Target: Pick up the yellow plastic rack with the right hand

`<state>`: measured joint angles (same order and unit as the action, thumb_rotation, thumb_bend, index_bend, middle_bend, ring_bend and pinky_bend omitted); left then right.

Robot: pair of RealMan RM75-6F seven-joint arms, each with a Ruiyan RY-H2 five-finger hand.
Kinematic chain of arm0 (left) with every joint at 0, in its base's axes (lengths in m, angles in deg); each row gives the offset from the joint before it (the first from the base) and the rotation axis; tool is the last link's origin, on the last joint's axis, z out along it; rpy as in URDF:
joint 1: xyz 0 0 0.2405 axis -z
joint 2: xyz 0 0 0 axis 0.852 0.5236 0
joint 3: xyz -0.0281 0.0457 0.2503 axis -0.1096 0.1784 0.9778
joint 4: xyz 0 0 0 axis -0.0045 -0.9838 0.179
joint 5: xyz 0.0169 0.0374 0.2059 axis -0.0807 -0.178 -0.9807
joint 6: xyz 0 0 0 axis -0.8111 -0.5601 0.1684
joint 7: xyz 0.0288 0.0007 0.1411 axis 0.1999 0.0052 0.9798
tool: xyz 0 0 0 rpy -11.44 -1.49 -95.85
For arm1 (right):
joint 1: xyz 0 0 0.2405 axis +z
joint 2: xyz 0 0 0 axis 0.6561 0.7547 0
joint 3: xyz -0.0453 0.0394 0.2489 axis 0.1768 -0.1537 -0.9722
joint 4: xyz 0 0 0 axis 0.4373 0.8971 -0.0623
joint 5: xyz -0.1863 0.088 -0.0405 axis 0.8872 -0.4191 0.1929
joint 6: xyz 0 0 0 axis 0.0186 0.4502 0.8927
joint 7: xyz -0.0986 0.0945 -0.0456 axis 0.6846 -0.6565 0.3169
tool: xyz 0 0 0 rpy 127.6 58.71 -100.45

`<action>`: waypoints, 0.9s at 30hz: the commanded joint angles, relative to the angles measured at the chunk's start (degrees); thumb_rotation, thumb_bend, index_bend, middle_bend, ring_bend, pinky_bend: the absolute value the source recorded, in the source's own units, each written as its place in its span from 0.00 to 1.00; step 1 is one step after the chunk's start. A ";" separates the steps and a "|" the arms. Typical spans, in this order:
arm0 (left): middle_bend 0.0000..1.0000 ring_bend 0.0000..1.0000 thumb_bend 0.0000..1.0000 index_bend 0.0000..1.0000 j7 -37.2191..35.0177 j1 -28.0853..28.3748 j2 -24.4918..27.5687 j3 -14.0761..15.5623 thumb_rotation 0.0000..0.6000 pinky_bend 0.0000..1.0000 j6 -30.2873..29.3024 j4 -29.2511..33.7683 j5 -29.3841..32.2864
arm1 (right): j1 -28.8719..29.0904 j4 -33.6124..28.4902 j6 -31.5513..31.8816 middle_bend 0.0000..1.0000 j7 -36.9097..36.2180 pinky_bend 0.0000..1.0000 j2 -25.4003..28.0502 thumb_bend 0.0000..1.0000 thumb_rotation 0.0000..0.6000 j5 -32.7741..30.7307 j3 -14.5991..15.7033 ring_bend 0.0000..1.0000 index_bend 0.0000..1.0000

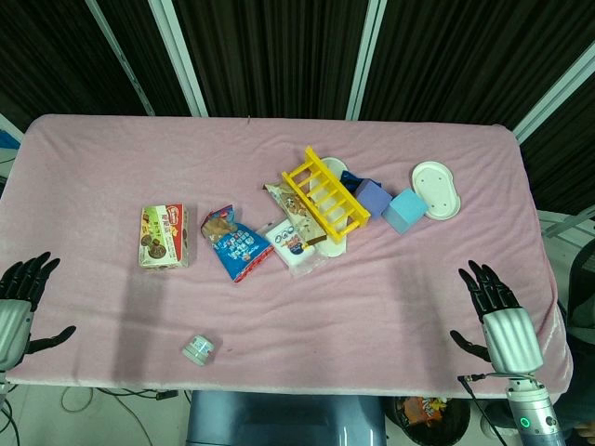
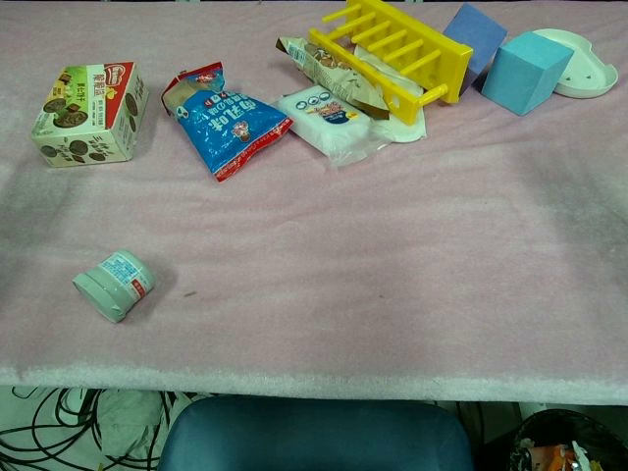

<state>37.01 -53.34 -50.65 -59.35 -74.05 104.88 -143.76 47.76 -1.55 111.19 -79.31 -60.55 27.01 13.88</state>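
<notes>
The yellow plastic rack [image 1: 324, 194] lies tilted near the table's middle, resting partly on a white plate and a snack packet; the chest view shows the yellow rack [image 2: 395, 54] at the top. My right hand [image 1: 492, 302] hovers at the near right edge of the table, fingers spread, holding nothing, well short of the rack. At the near left edge my left hand [image 1: 22, 290] is also spread and empty. Neither hand appears in the chest view.
A purple block [image 1: 374, 198] and a light blue cube [image 1: 404, 210] sit just right of the rack, with a white dish [image 1: 437, 190] beyond. Left of it lie a white pouch [image 1: 292, 245], blue snack bag [image 1: 236, 245] and biscuit box [image 1: 165, 236]. A small jar [image 1: 198, 349] lies near the front.
</notes>
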 commanded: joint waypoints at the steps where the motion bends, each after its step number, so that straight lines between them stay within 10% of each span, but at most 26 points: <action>1: 0.00 0.00 0.00 0.00 -0.02 -0.03 0.03 0.00 1.00 0.00 -0.02 -0.01 0.05 | 0.00 -0.07 -0.10 0.00 -0.01 0.23 -0.03 0.19 1.00 0.00 -0.01 0.00 0.01; 18: 0.00 0.00 0.00 0.00 -0.29 -0.18 0.07 -0.08 1.00 0.00 -0.29 -0.09 0.08 | 0.28 -2.96 -1.93 0.00 0.23 0.23 0.37 0.16 1.00 -0.96 -0.15 0.00 0.01; 27: 0.00 0.00 0.00 0.00 -0.03 0.34 -0.23 -0.46 1.00 0.00 0.70 -0.11 0.88 | 5.61 -12.53 -9.86 0.00 4.09 0.23 0.04 0.11 1.00 -7.11 -5.29 0.00 0.01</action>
<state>36.94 -53.09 -50.83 -59.74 -73.50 104.84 -143.02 51.06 -11.41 104.19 -77.10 -60.14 22.23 10.76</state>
